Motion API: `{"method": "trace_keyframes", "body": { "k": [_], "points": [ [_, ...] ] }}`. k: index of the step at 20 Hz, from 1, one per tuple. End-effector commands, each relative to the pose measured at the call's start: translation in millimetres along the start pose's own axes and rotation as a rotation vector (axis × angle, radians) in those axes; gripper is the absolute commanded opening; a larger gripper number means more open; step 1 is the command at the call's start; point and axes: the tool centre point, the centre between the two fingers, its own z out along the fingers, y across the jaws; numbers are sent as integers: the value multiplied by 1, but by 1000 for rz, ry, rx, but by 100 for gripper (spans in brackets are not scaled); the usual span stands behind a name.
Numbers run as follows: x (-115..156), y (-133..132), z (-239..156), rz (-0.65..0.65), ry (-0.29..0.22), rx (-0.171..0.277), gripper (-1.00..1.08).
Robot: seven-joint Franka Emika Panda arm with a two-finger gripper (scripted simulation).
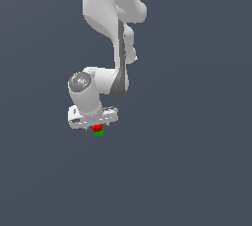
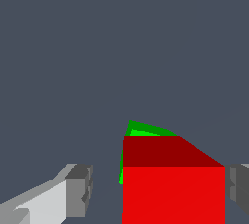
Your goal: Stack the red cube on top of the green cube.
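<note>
Closest to the wrist camera are the two fingers of the gripper [image 2: 155, 191]. One grey pad [image 2: 80, 189] stands clear of the red cube [image 2: 172, 194] with open background between them, while the other pad [image 2: 238, 189] sits right at the cube's opposite face. With that gap on one side, the jaws look parted rather than clamped on the cube, so I judge the gripper to be open, or at least not squeezing.

The red cube sits between the fingers, nearer one than the other. Just beyond and beneath it, the green cube [image 2: 146, 131] shows only as a thin rim past the red cube's far edge and down one side. Red is therefore resting on green, slightly turned and slightly offset rather than squared up.

In the exterior view the gripper [image 1: 97, 125] hangs directly over the pair, with the red cube [image 1: 97, 127] on top and the green cube [image 1: 98, 133] touching underneath. Both are well under the arm's wrist.

The stack looks placed, so the step in hand is the release and retreat. To do it well, widen the fingers until the near pad no longer touches red. Then lift straight up without any sideways drift, since a dragging pad could slide the offset red cube off its small support.
</note>
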Motion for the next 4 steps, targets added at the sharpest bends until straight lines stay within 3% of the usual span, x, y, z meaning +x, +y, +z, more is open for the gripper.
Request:
{"method": "trace_keyframes", "body": {
  "k": [1, 4],
  "points": [
    [0, 0, 0, 0, 0, 0, 100],
    [0, 0, 0, 0, 0, 0, 100]
  ]
}}
